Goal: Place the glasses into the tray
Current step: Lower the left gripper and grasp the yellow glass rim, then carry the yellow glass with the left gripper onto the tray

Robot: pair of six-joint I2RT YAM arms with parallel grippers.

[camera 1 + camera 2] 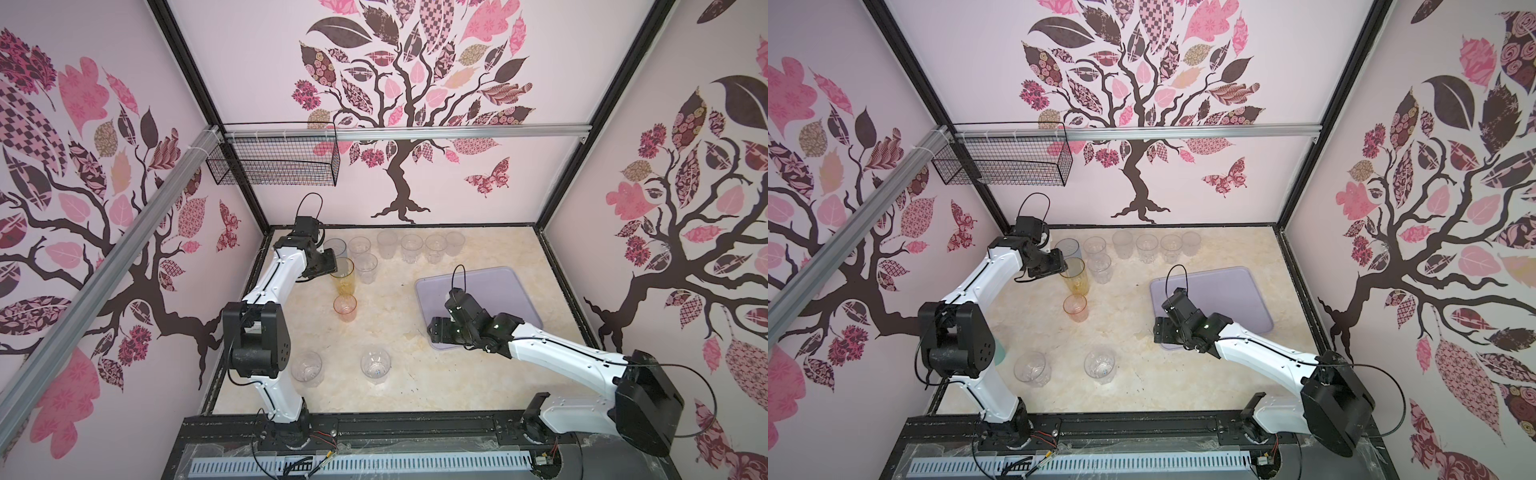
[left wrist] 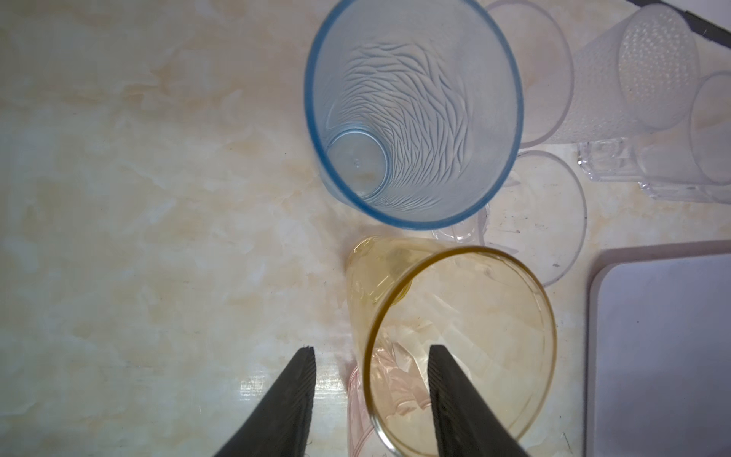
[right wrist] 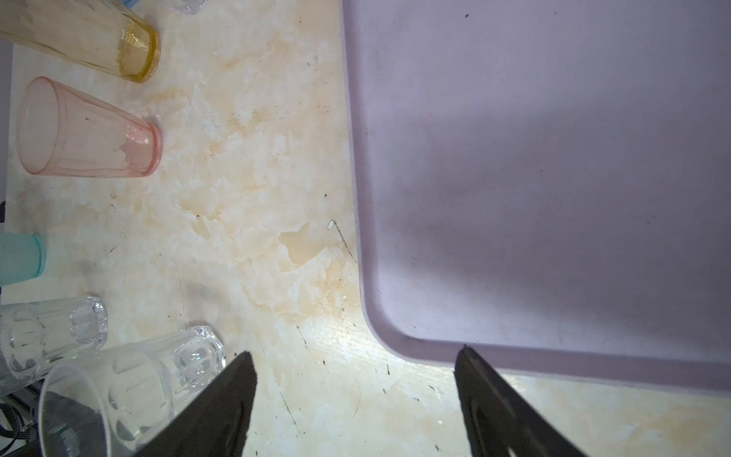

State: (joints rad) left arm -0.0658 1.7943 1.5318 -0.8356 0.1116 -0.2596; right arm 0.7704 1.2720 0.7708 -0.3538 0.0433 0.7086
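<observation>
The tabletop [image 1: 415, 374] carried the tray [image 1: 509, 286], and the tray's floor lay bare. All the glasses [image 1: 411, 247] stood outside it: a row beyond the tray's far edge, a cluster off its far left corner, and 2 clear ones well to the left of its near edge. The tall amber glass [image 1: 344, 278] looked to be the one being picked. It stood upright, well apart from the tray's left edge, its long axis vertical and its mouth up. The left arm was much the nearer to it, while the right arm hung over the tray's near left corner. The left fingers [image 2: 285, 395] reached down from above and straddled the amber glass's rim on the side away from the tray, 1 inside the mouth and 1 outside. They stood half-narrowed, with a gap on each side of the wall, so I judged nothing was pinched yet. The right fingers [image 3: 221, 399] stood wide over the tray's corner, holding nothing.
</observation>
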